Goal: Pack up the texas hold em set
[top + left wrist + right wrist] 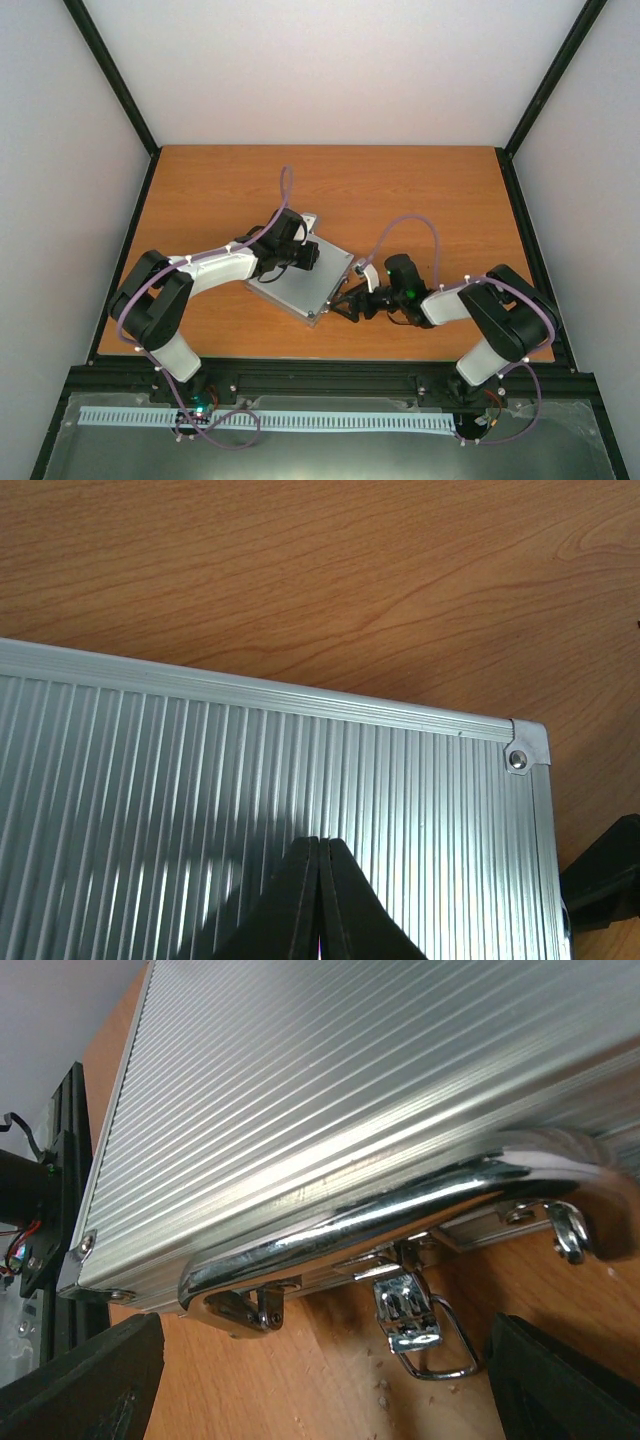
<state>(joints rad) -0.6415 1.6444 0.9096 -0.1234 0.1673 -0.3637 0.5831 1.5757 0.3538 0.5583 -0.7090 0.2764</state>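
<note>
The silver case (300,285) lies closed on the tabletop (200,190); left end effector (318,858) pressed together over its lid, right end effector (352,303) spread facing the dangling latch (412,1312)

Seen from above, the left arm (215,268) is reaching forward and inward from its base, elbow bent and wrist tipping downward. The left claw (318,848) is pressing its two black fingers (290,910) flat together, with no gap between them. The right arm (470,300) is folding in toward the centre, its forearm lying low and pointing leftward. The right claw (325,1360) is standing spread wide, one dark finger showing at each lower corner of its wrist view.
</note>
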